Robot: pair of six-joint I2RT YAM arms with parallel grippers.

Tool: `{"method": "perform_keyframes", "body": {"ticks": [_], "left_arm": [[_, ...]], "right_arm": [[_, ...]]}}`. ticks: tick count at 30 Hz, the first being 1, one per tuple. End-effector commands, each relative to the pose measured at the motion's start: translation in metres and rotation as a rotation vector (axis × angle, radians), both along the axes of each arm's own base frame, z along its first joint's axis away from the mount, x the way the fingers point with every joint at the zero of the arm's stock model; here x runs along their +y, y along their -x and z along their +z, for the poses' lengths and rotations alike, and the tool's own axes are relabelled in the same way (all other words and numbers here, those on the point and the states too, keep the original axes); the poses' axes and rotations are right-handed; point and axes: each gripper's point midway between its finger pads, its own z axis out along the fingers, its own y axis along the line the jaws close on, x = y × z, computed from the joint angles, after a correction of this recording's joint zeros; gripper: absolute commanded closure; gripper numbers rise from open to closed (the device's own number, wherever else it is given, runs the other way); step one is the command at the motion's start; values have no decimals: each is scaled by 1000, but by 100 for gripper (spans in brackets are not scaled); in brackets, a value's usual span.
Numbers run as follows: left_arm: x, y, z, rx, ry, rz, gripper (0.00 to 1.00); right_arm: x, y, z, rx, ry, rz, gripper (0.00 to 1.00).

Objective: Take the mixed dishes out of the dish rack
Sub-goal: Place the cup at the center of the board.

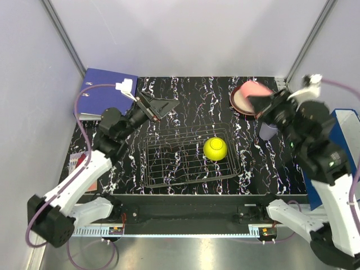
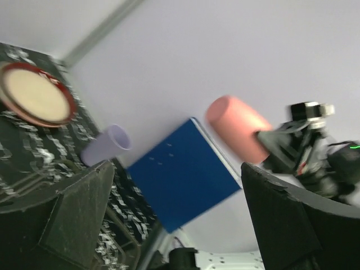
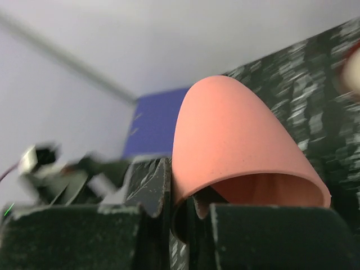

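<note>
- Top view: dark-red-rimmed beige plate (image 1: 238,106) largely covered by small salmon-pink cup (image 1: 251,91) and right gripper (image 1: 262,103); left wrist view crops its left edge.
- Top view: lavender cup (image 1: 266,131), far end hidden under right arm (image 1: 315,146).
- Right wrist view: salmon-pink cup's near rim sits behind gripper fingers (image 3: 149,185); marbled black bench (image 3: 315,73) motion-blurred.
- Top view: blue flat binder (image 1: 347,126) partly occluded by the same arm.

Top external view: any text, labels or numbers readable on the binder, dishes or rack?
None readable. The blue binder, dish rack, yellow-green bowl and the pink cup in the right end effector show no marks.
The small tags on the base rail are too small to read.
</note>
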Motion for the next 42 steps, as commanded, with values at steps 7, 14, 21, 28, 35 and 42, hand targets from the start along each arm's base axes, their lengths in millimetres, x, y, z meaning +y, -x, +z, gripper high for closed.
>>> {"method": "perform_keyframes", "body": {"ticks": [7,14,21,28,35,42], "left_arm": [[36,4,-70,165,-323,179,1],[44,16,-95,196,-383,172,1],[44,18,-110,202,-409,165,1],[37,17,-125,239,-422,126,1],[38,17,-136,258,-434,125,1],[38,14,-139,264,-441,134,1]], "right_arm": [[-143,-114,-61,543,276,-617,100],[-189,-156,-122,792,134,-633,100],[-192,-153,-147,836,168,-635,100],[-191,-147,-202,915,189,-626,100],[-188,-155,-228,911,166,-610,100],[-187,-171,-228,887,154,-594,100]]}}
